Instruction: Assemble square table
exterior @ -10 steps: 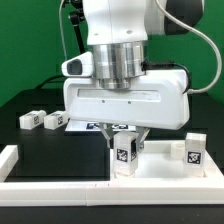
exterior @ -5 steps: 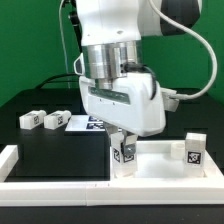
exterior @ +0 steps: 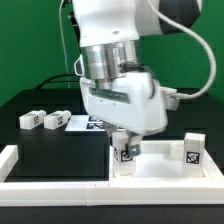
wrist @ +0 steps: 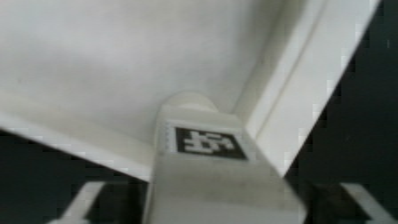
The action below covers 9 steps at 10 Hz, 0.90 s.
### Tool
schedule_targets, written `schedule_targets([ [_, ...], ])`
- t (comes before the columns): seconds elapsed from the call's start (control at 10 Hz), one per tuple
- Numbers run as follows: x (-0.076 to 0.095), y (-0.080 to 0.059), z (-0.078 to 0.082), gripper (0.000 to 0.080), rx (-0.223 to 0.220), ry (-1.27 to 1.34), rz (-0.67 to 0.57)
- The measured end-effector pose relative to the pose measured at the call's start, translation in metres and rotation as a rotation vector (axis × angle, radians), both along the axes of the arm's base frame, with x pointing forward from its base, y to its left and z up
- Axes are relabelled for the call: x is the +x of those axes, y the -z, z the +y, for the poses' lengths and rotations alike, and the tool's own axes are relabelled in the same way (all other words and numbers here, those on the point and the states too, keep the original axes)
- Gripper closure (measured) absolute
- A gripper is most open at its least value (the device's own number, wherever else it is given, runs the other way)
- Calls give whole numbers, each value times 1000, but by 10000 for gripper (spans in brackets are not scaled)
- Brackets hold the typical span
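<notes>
The square table slab (exterior: 162,166) lies flat at the exterior view's right front, and its recessed face and raised rim show in the wrist view (wrist: 107,70). My gripper (exterior: 122,140) is shut on a white tagged leg (exterior: 124,155) and holds it upright in the slab's near left corner. In the wrist view that leg (wrist: 210,170) fills the middle, tag up, with a finger (wrist: 86,205) on each side. A second leg (exterior: 194,150) stands upright on the slab's right part. Two more legs (exterior: 30,119) (exterior: 57,120) lie on the black table at the left.
The marker board (exterior: 85,123) lies behind the arm. A low white border wall (exterior: 55,186) runs along the front and up the left side (exterior: 8,157). Black mat lies between the wall and the loose legs.
Since a second ago the wrist has turned and tilted, so the hand now faces the exterior view's left. The leg's tag has turned slightly. The hand's angle differs slightly from half a second ago.
</notes>
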<state>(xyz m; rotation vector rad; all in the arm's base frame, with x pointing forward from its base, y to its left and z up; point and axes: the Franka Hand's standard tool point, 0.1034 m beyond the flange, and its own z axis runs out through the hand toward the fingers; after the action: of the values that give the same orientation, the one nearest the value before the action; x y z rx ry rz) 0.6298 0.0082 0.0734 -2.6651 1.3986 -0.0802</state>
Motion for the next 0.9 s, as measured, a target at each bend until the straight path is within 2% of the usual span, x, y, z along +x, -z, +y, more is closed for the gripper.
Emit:
schedule_targets([
  [0.1, 3, -2, 3, 193, -38, -205, -19],
  [0.4, 3, -1, 2, 154, -70, -453, -39],
  [0.6, 2, 0, 3, 151, -145, -781, -61],
  [0.7, 2, 0, 2, 151, -169, -912, -72],
  [0.9, -1, 3, -7, 151, -185, -1054, -75],
])
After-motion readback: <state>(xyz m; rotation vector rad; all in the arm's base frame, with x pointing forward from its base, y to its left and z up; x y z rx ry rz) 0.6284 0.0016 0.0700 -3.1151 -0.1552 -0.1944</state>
